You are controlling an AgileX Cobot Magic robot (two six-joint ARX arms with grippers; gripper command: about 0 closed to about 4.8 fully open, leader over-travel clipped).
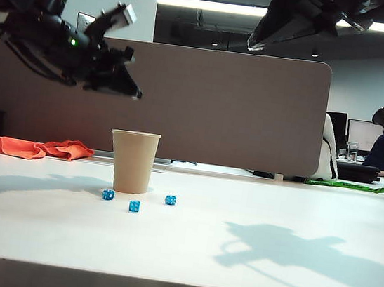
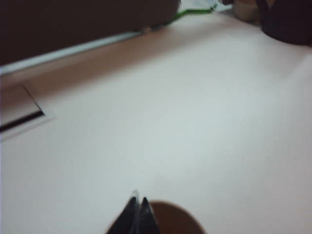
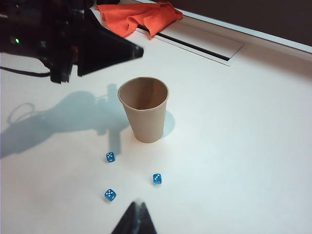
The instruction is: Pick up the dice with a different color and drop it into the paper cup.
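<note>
Three small translucent blue dice lie on the white table (image 1: 245,278) around the foot of the plain tan-brown paper cup (image 1: 132,162): one blue die (image 1: 108,194) close against the cup's base, a second blue die (image 1: 134,206) a little further toward the table's front edge, a third blue die (image 1: 170,200) off to the cup's other side. The cup stands upright, its mouth open. No purple die shows anywhere on the table, and the cup's inside is too shadowed to tell what it holds. The left gripper (image 1: 133,93) hangs above the cup, just to one side of its rim, with its black fingers pressed together on nothing. The right gripper (image 3: 138,210) hovers high over the table on the dice's side of the cup, fingertips clenched together and empty. A crumpled orange cloth (image 1: 32,146) lies well behind the cup.
</note>
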